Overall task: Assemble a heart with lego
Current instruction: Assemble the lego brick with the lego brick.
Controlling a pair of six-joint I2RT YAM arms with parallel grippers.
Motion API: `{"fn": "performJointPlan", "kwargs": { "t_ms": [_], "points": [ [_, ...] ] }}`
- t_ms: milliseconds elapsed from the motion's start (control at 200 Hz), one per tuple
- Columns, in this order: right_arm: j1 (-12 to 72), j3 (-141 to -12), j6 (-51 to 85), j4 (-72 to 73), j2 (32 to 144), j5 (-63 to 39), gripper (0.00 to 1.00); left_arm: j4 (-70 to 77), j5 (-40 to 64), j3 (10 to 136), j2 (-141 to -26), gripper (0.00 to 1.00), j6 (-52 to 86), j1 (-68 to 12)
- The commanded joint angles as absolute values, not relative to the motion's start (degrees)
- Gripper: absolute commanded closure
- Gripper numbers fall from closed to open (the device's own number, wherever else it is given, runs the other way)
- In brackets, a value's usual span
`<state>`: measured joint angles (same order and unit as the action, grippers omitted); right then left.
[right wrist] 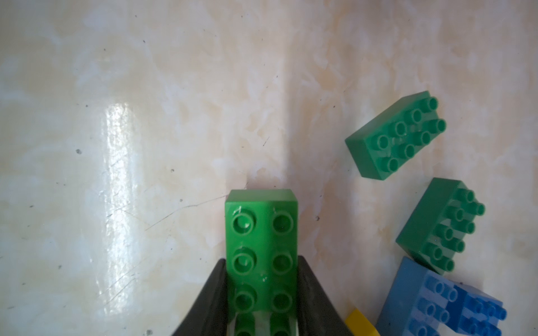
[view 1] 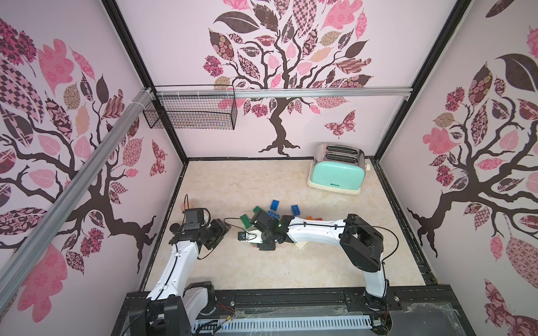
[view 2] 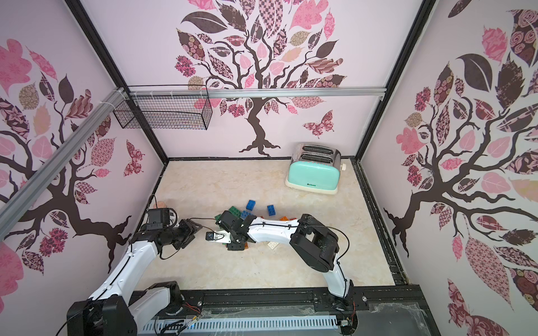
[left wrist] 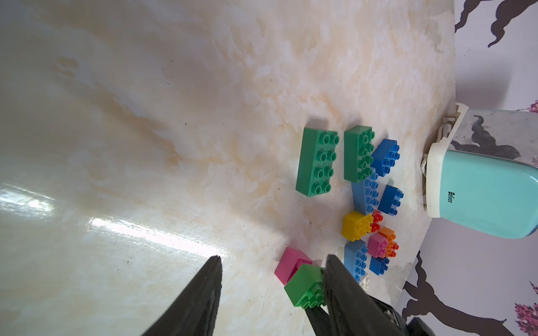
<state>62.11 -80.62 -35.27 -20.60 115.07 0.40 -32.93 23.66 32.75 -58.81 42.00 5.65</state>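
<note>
The right jaws pinch a bright green oblong studded plastic brick (right wrist: 262,247) by its long sides. Only a little of it juts out ahead of the tips, with the studs toward the wrist camera. Ahead of it is only bare cream marbled desk (right wrist: 145,116); I cannot tell whether the brick touches it. Off to one side of these jaws lie a darker green oblong brick (right wrist: 396,136), a second dark green brick (right wrist: 436,229) and a pale blue brick (right wrist: 416,291) just beside that. The left jaws stand spread with nothing between them. They are aimed at the rest of the lego, which includes a yellow square brick (left wrist: 356,225) and a small pink brick (left wrist: 377,245).

No heart outline shows, so this looks like an early placement. Bring the brick down level onto open desk ahead of the jaws, square to where its neighbours will go. It may pivot, so move slowly and press it flat. Then spread the jaws just enough to let go without dragging it.
</note>
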Motion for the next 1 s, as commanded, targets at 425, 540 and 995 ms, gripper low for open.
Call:
{"fn": "performJointPlan", "kwargs": {
  "t_ms": [425, 540, 995],
  "points": [
    [62.57, -84.70, -35.67, -23.45, 117.85, 1.76, 0.77, -31.81, 23.97, 31.82, -58.71, 0.41, 42.19, 6.15],
    [62.97, -84.99, -35.92, -23.81, 118.43, 3.19, 0.77, -31.81, 24.08, 31.73, -58.66, 0.41, 42.32, 6.22],
    [64.86, -87.28, -36.52, -26.31, 117.24, 6.76, 0.78, -31.52, 25.09, 31.39, -57.67, 0.41, 42.83, 7.47]
  ]
}}
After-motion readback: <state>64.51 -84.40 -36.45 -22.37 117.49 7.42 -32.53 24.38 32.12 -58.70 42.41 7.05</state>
